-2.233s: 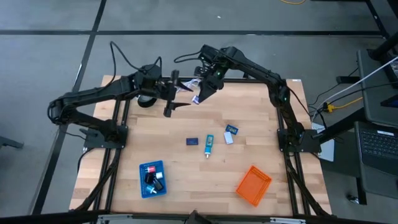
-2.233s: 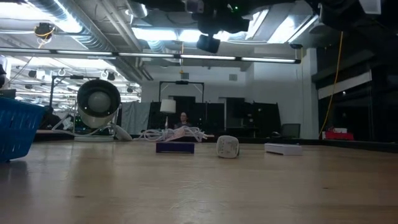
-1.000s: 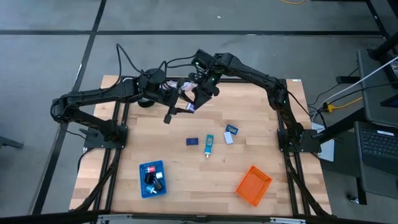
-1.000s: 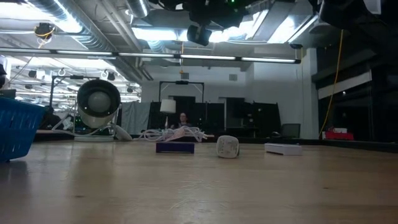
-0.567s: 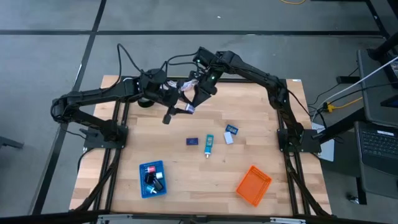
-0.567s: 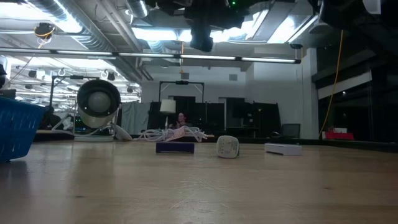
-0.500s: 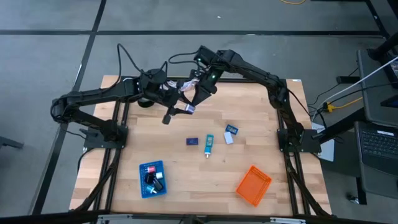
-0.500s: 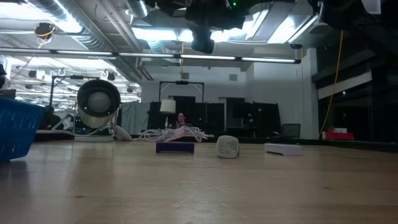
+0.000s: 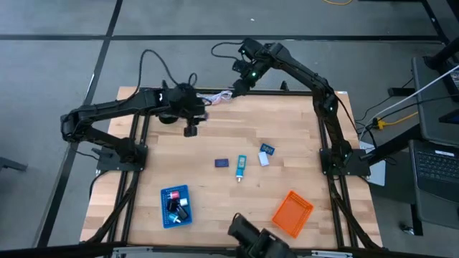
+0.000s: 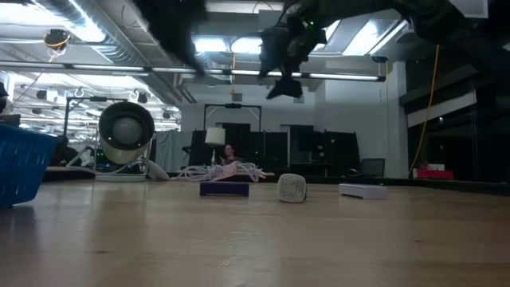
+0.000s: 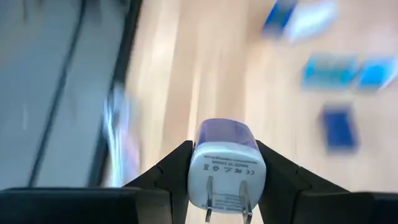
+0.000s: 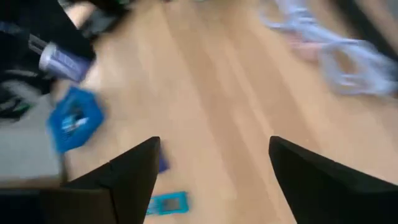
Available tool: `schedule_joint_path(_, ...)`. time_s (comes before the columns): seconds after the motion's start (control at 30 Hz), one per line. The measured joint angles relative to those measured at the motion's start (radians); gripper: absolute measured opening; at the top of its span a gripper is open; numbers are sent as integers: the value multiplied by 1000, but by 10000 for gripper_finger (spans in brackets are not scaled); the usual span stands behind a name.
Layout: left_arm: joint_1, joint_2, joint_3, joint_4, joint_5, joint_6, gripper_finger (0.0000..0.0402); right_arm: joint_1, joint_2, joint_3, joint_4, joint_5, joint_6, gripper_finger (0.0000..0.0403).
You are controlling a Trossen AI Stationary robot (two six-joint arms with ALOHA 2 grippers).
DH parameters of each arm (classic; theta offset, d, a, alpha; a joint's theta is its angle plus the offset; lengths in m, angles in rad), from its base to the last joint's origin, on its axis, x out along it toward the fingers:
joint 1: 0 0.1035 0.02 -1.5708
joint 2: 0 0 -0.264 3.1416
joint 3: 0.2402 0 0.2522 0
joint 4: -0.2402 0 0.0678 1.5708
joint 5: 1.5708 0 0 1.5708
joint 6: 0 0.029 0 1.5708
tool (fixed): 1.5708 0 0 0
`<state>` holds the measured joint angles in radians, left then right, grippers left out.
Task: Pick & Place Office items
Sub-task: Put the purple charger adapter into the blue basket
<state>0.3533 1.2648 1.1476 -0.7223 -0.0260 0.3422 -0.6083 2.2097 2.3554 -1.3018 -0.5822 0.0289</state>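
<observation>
So the white plug-in charger (image 11: pixel 227 165) with the purple top is pinched right between the left gripper's (image 11: pixel 225 171) two dark fingers (image 11: pixel 171 171), prongs sticking back toward the camera, held up off the wood. From above, that left gripper (image 9: pixel 190 127) hangs over the far left part of the table (image 9: pixel 287 129), just in front of the pale cable bundle (image 9: pixel 215 99) at the far edge. Past the fingers, further out on the wood, are the loose bits: a navy piece (image 9: pixel 221 163), a teal piece (image 9: pixel 241 166), a blue piece (image 9: pixel 267 149) and a small white piece (image 9: pixel 263 160) just beside it, all clustered near the middle and well apart from the held charger. In the left wrist view they show as blurry blue shapes beyond the charger, so I can't say more from there. The blue tray (image 9: pixel 175 206) sits at the near left with a few small items in it, and the orange tray (image 9: pixel 292 212) is at the near right. The right gripper (image 12: pixel 211 180) is spread wide with nothing between its fingers (image 12: pixel 134 177); from above, the right gripper (image 9: pixel 240 82) is up at the far edge of the table, just past the cable bundle. Its wrist camera looks down past the fingers at bare wood, with the blue tray (image 12: pixel 74 118) and the teal piece (image 12: pixel 166 202) in sight. In the low view a round white fan (image 10: pixel 126 127) stands at the left.
</observation>
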Motion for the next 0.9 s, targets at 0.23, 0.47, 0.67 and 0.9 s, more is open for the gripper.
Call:
schedule_joint_path(0.23,-58,-8,-181,-98,65,-362,133,-10,0,0,0,70,-12,302)
schedule_joint_path(0.47,-274,-9,-260,-131,140,-672,133,-12,0,0,0,82,-85,302)
schedule_joint_path(0.67,-486,-9,-260,-136,243,-974,133,-20,0,0,13,106,-111,302)
schedule_joint_path(0.9,-698,-9,-250,-95,281,-1296,133,-19,0,0,50,129,-127,302)
